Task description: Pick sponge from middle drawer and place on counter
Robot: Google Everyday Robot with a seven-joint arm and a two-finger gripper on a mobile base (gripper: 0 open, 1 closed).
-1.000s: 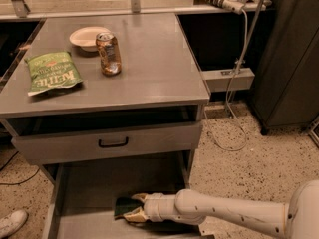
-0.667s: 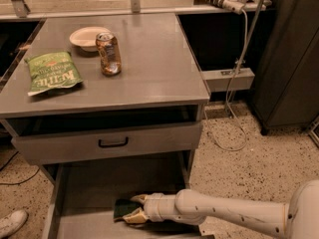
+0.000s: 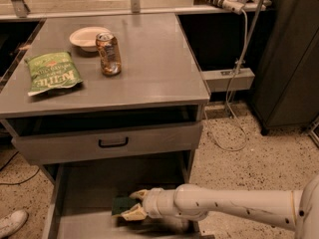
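Observation:
The sponge [image 3: 120, 204], dark green on top with a yellow edge, is in the open middle drawer [image 3: 84, 183] at the bottom of the cabinet. My gripper [image 3: 132, 204] reaches in from the right on a white arm. One pale finger [image 3: 138, 194] is behind the sponge's right end and the other is in front of it, closed on it. The sponge is just off the drawer floor. The grey counter [image 3: 154, 63] is the cabinet top above.
On the counter stand a green chip bag [image 3: 52, 73], a drink can [image 3: 108, 54] and a white bowl [image 3: 87, 37]. A drawer front with a black handle [image 3: 113, 143] overhangs the open drawer. A white shoe [image 3: 12, 222] is at the lower left, cables [image 3: 234, 108] to the right.
The gripper and the sponge have risen slightly. Everything on the counter is unchanged.

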